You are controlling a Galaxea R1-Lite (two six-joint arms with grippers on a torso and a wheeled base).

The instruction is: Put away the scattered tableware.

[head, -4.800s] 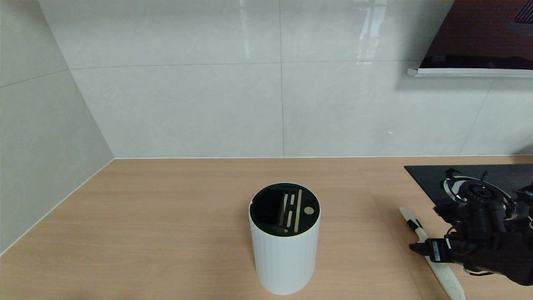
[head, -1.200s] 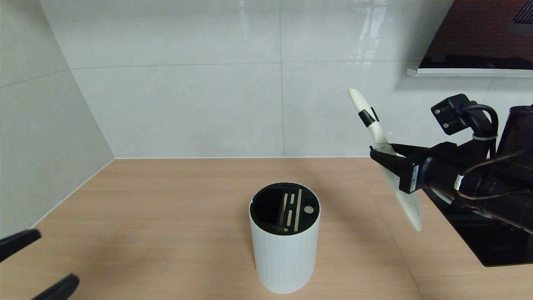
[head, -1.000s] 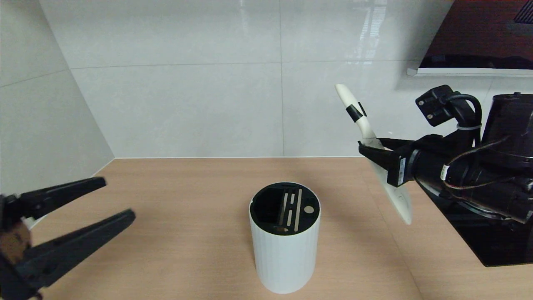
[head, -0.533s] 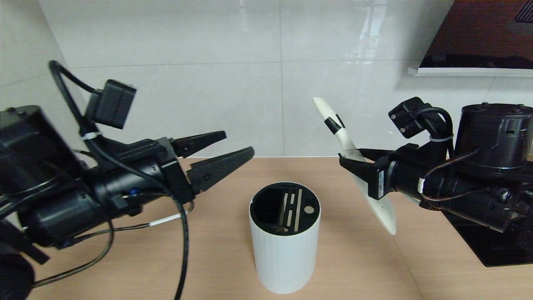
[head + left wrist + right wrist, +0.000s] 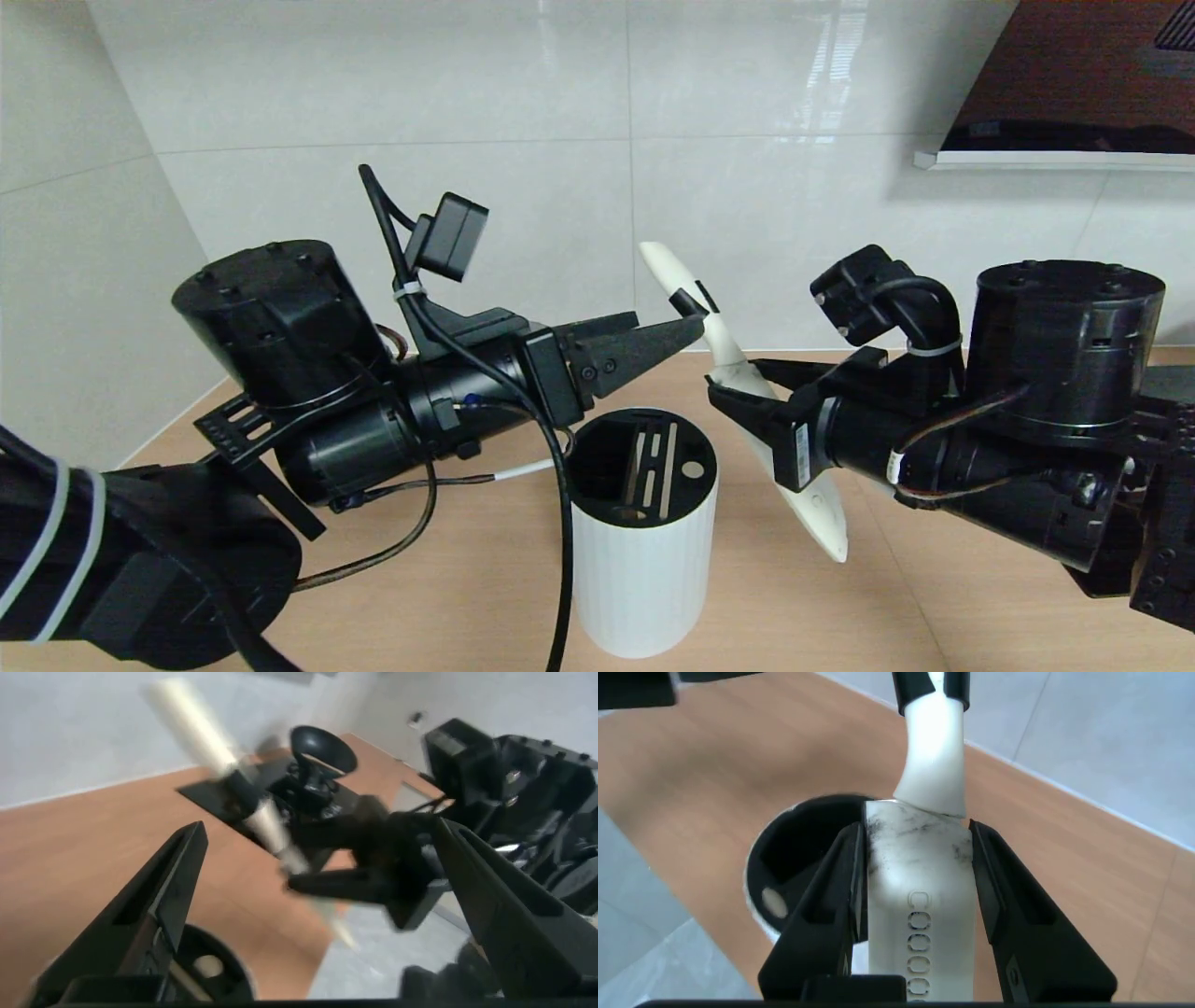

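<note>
With right gripper (image 5: 733, 392) pinches the white knife (image 5: 726, 355) flat across the root of the blade, handle up, tip slanting down in the air just beside the slotted holder (image 5: 644, 579) on the bench (image 5: 840, 616). Holds left gripper (image 5: 672, 322) spread wide near the handle's black band, not clearly touching. Seems light, stiff, probably brittle and slick. Better taken on the handle, clear of the edge; calls for a straight, gentle entry into a slot.

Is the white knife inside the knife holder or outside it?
Outside. The right gripper holds the knife tilted in the air beside the knife holder.
</note>
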